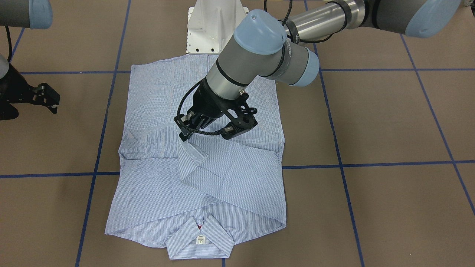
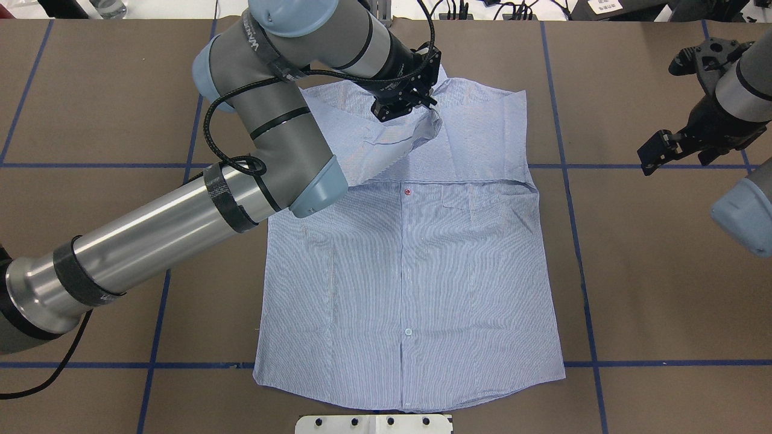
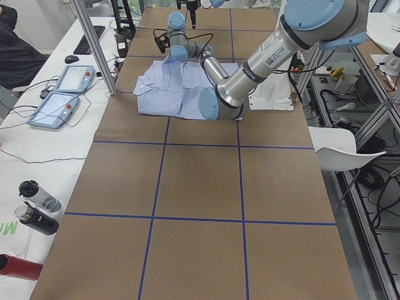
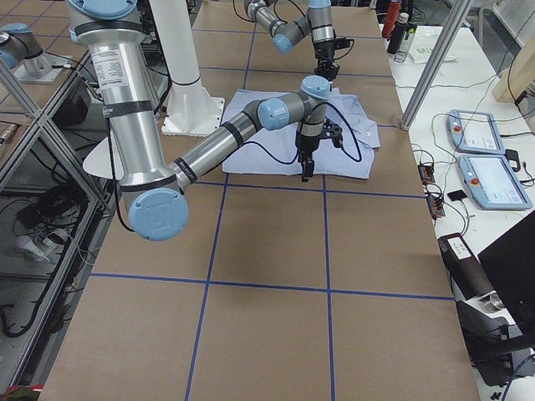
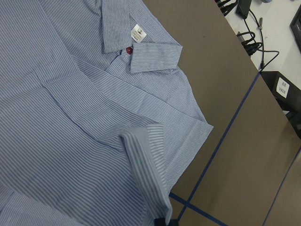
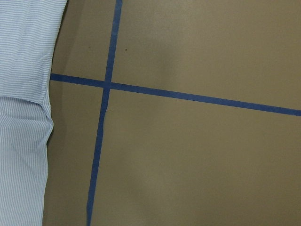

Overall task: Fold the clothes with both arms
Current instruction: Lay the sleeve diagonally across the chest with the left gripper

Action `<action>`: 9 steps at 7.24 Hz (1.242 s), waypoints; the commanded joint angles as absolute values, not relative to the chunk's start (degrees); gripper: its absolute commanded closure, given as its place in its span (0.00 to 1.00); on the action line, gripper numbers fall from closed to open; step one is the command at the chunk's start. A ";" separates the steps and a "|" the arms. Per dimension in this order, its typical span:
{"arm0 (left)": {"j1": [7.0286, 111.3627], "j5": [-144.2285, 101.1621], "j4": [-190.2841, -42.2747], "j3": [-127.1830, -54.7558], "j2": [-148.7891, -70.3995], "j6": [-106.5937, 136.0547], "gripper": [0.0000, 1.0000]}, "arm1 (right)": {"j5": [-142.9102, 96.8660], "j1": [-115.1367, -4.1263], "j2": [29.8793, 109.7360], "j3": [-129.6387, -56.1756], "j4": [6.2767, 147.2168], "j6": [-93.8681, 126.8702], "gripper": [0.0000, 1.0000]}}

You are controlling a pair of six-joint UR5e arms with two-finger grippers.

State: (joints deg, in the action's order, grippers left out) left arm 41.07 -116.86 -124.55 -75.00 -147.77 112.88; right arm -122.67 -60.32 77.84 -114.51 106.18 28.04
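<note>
Shirt, blue-and-white striped and buttoned, lies front up on the brown table, its hem toward the robot's base and its collar at 12 o'clock in the overhead view. The left gripper pinches a sleeve cuff, raised above the chest. The right gripper hovers over the table at the shirt's 2 o'clock, well apart; its fingers are spread wide
</note>
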 commanded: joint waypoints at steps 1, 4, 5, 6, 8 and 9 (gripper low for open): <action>38.78 -113.93 -124.98 -74.71 -147.66 112.68 1.00 | -122.69 -60.29 77.78 -114.35 106.17 28.04 0.00; 33.51 -106.99 -136.12 -66.99 -148.10 109.89 1.00 | -122.70 -60.29 77.70 -114.43 106.17 28.12 0.00; 31.66 -104.09 -136.32 -66.89 -148.10 106.56 1.00 | -122.61 -60.29 77.70 -114.35 106.17 28.21 0.00; 30.16 -103.19 -136.23 -67.06 -148.10 104.35 1.00 | -122.69 -60.29 77.70 -114.35 106.17 28.21 0.00; 25.78 -93.33 -136.84 -67.85 -148.62 88.63 0.01 | -122.69 -60.29 77.52 -114.35 106.17 28.21 0.00; 21.66 -85.77 -140.15 -68.11 -148.27 77.80 0.00 | -122.70 -60.29 77.35 -114.35 106.17 28.39 0.00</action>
